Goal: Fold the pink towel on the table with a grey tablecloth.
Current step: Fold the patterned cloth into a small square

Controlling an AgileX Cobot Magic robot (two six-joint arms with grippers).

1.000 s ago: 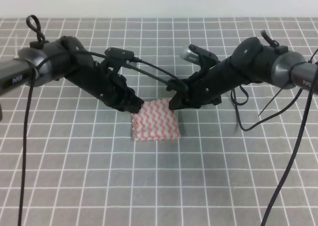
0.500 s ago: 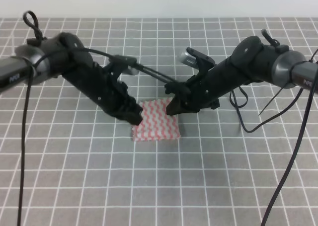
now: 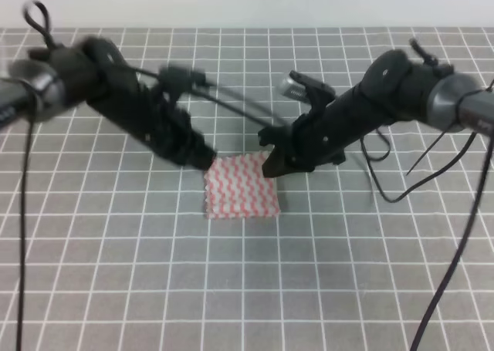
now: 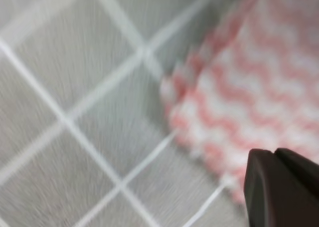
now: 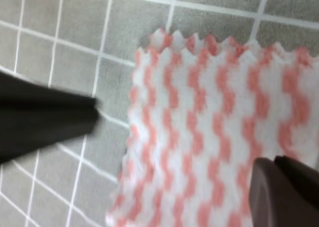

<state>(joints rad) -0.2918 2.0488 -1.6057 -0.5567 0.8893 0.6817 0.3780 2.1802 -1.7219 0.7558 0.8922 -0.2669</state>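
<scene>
Towel (image 3: 241, 187) lies flat in the middle of the grey table (image 3: 154, 289). It looks thin, soft and light, so pinch its far corners, one in each gripper. You cannot tell if your left gripper (image 3: 199, 158) or right gripper (image 3: 275, 166) is open.

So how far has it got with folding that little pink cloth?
The pink towel lies on the grey tablecloth as a small, neat rectangle, so it may already be folded over. The left pincer and right pincer sit at its two far corners; whether either grips it is unclear. Any further fold is left.
</scene>
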